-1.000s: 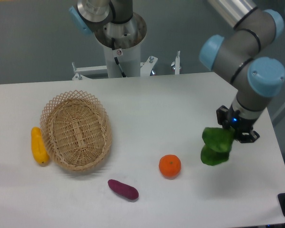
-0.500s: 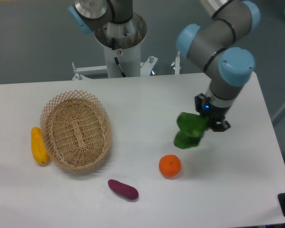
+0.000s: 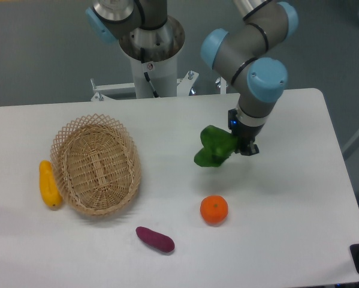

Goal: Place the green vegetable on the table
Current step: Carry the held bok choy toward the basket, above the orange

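1. The gripper (image 3: 236, 143) is clamped on the green vegetable (image 3: 213, 147), carrying it above the table (image 3: 167, 129) right of centre, with the leaves hanging to the left of the fingers.
2. In the past second the arm has swept the vegetable from near the right edge, beside the orange (image 3: 214, 209), leftward and farther back; it now hangs beyond the orange and well to the right of the wicker basket (image 3: 96, 164).
3. A faint shadow on the white top beneath the load suggests it is not yet resting on the surface, though its height cannot be judged.
4. The vegetable is held over bare tabletop, so carrying it on toward the basket, lowering and release appear to be what remains of the task.
5. The yellow piece (image 3: 48, 184) just left of the basket and the purple piece (image 3: 155, 239) near the front lie where they did a second ago.
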Available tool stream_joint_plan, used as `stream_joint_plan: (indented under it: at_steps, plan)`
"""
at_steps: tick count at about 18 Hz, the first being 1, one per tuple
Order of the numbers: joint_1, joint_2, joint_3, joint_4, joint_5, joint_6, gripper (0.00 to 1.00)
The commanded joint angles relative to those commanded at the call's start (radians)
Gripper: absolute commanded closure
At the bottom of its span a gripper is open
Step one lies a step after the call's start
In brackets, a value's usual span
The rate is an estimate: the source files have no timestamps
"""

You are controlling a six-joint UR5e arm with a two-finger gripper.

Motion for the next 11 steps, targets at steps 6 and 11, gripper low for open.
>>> stream_joint_plan:
  at_steps: [6,11]
  plan:
    - [0.020,0.058,-0.101,-0.002,0.005,0.101,0.83]
    - [0.008,0.110,-0.141,-0.002,0.006,0.108,0.56]
